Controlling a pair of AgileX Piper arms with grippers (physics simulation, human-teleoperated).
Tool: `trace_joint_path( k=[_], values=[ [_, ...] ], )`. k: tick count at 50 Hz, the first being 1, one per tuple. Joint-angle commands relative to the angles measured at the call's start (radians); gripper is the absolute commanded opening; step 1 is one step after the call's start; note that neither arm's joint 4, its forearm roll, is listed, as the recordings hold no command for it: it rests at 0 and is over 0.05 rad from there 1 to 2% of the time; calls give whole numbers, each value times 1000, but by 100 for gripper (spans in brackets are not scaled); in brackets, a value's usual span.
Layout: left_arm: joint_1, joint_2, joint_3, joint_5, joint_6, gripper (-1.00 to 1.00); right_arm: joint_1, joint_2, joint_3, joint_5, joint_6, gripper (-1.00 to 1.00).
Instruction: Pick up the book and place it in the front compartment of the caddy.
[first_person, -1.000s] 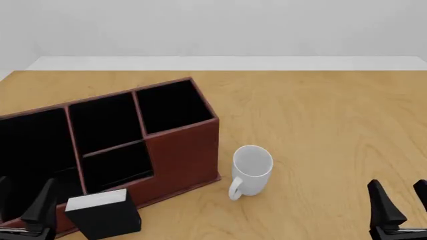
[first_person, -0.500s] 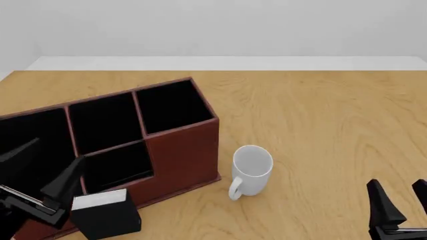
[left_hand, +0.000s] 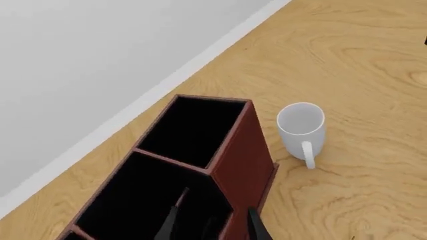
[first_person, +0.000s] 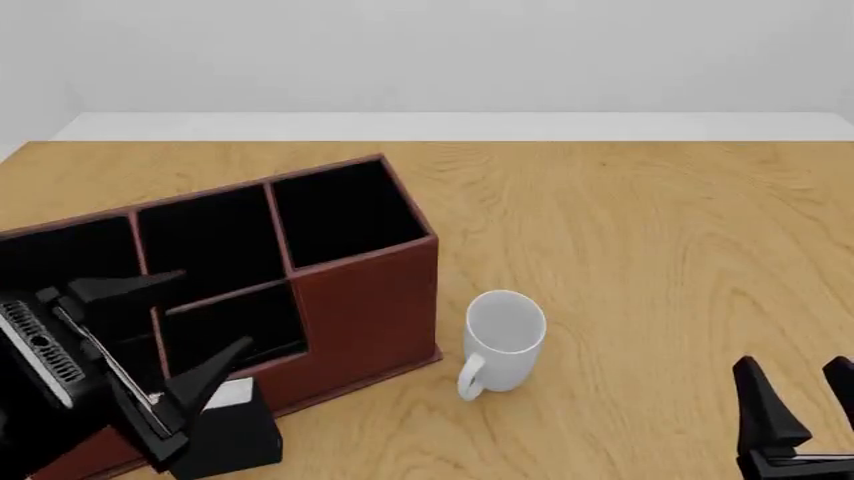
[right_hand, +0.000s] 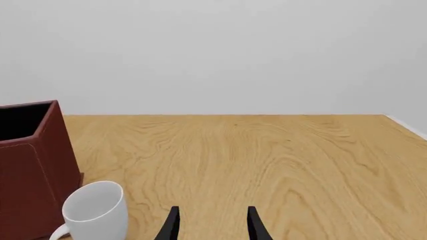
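Item: book (first_person: 234, 435). Small, black-covered, white page band partly showing; stands on the tabletop (first_person: 627, 260) at the near left, just in front of the caddy's near wall, half hidden by the left arm. Not yet gripped.

Item: caddy (first_person: 360, 300). Reddish-brown box with black interior, several compartments, set at an angle on the left side. The low front compartment (first_person: 234, 335) lies directly behind the book.

Item: left pincer (first_person: 174, 335). Fingers spread wide apart, holding nothing; hovers above the caddy's near side and the book. In its wrist view the fingertips (left_hand: 255, 227) hang over the caddy's rim.

Item: right pincer (first_person: 801, 410). Fingers apart, holding nothing, low at the near right, well apart from everything.

Item: mug (first_person: 503, 340). White, upright, handle toward the camera, just beside the caddy's right end.

Step in hand, judged: approach to the book. Advice: bring the left pincer nearer than the caddy wall, centre the fingers across the book's covers, descend squarely, and close only once both fingers pass the top edge. The caddy wall sits close behind; a finger catching it could shove the box or tip the book.

Surface: pale wood grain, flat, otherwise bare where shown.

Room: plain pale wall, light strip along the tabletop's far edge.
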Motion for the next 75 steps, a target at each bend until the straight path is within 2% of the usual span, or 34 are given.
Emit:
trace_joint_path(
  k=[1, 3, 7, 17, 21, 25, 26, 29, 33, 34, 38, 40, 42, 44, 52, 54, 56, 58, 71, 73, 75],
  values=[
    [-50, 37, -46, 151, 99, 100, 1, 7, 0, -8, -3, 100],
    [-31, 69, -44, 167, 116, 100, 0, 5, -4, -1, 0, 100],
    [-48, 84, -65, 210, 112, 100, 1, 3, 1, -5, -2, 100],
    [-35, 85, -94, 293, 193, 100, 1, 5, 1, -7, -2, 100],
    [-52, 99, -116, 335, 187, 100, 1, 4, 1, -5, 0, 100],
    [-12, 110, -110, 345, 242, 100, 0, 5, 0, -4, 2, 100],
    [-18, 111, -119, 351, 234, 100, 0, 3, 0, -3, 1, 100],
    [-9, 113, -106, 365, 272, 100, 1, 12, 3, -15, 1, 100],
    [-18, 121, -110, 390, 278, 100, 1, 9, 2, -11, -1, 100],
    [-18, 139, -120, 400, 258, 100, 1, 8, 1, -8, 2, 100],
    [-12, 149, -89, 405, 279, 100, 1, 10, 3, -13, 0, 100],
    [-23, 155, -88, 412, 266, 100, 1, 10, 3, -12, 1, 100],
    [-16, 148, -68, 411, 291, 100, 1, 9, 3, -13, -1, 100],
    [-27, 151, -77, 421, 275, 100, 1, 11, 3, -13, 2, 100],
    [-7, 160, -61, 419, 300, 100, 1, 6, 3, -9, -1, 100],
    [-20, 167, -69, 435, 284, 100, 1, 11, 5, -16, 2, 100],
    [6, 174, -60, 426, 309, 100, 1, 14, 5, -19, -1, 100],
    [3, 180, -65, 432, 295, 100, 1, 13, 4, -17, 1, 100],
    [69, 177, -30, 421, 350, 100, 1, 12, 4, -15, 0, 100],
    [84, 170, -17, 415, 376, 100, 1, 10, 4, -13, 1, 100],
    [85, 176, -20, 415, 369, 100, 1, 8, 2, -10, -1, 100]
  ],
)
